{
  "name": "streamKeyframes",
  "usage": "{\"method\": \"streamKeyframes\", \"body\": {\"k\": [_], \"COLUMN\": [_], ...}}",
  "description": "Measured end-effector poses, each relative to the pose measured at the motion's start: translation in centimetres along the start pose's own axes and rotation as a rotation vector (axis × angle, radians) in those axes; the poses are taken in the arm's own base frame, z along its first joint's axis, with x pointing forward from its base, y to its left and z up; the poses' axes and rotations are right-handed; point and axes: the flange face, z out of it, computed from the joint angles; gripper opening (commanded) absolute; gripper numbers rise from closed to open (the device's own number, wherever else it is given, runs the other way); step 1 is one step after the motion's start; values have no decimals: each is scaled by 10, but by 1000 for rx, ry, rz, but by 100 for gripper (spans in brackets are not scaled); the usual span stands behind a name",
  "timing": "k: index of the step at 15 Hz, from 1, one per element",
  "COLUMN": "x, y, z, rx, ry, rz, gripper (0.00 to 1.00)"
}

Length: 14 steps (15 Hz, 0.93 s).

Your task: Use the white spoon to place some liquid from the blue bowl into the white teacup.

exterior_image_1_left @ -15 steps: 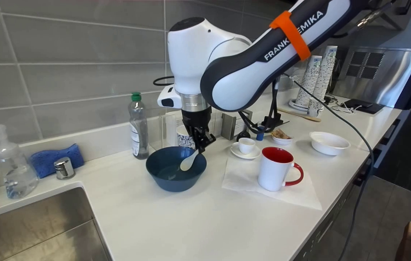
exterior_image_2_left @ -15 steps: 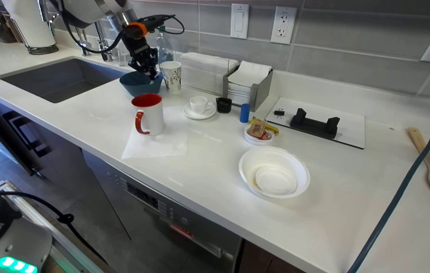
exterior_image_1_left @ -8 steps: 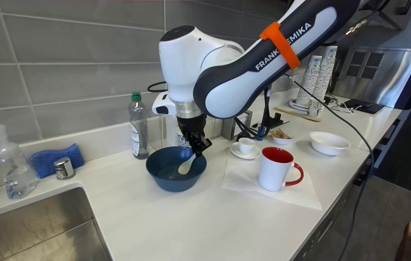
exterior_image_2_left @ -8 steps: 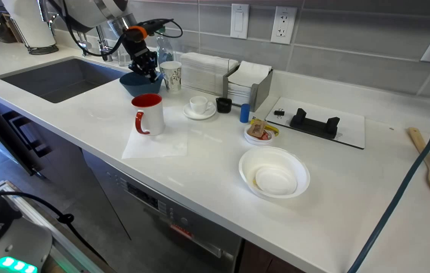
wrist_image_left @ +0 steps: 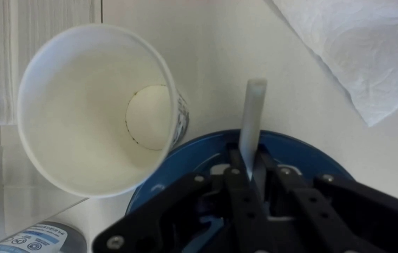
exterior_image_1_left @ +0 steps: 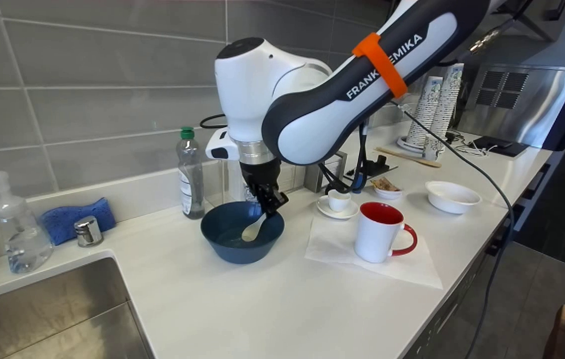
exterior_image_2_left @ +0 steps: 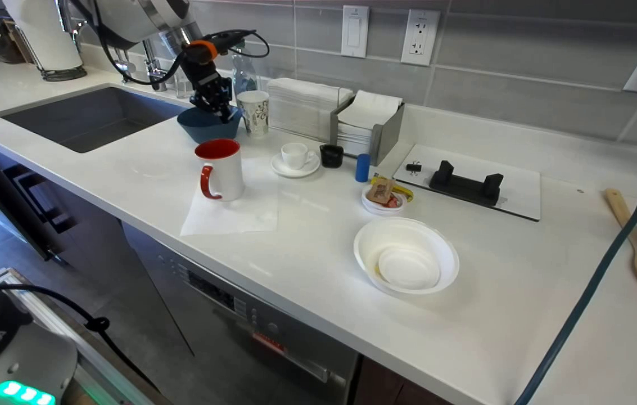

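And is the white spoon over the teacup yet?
No, in an exterior view the white spoon slants down into the blue bowl, with the white teacup standing apart.

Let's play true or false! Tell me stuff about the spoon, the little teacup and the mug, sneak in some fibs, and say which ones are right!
1. The jaws are closed on the white spoon. True.
2. The white teacup sits on a white saucer. True.
3. The spoon reaches down into the teacup. False: it reaches down into the blue bowl.
4. The mug is red inside. True.
5. The mug stands in the sink. False: it stands on a white paper sheet.
6. The teacup is taller than the mug. False: the mug is taller.
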Motion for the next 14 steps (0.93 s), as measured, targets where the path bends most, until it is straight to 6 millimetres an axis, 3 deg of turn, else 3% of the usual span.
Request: {"method": "streamKeyframes", "body": {"k": [14], "x": [4], "y": [0], "z": [3], "rx": [24], "ry": [39], "rz": [28], "gripper": [3]}}
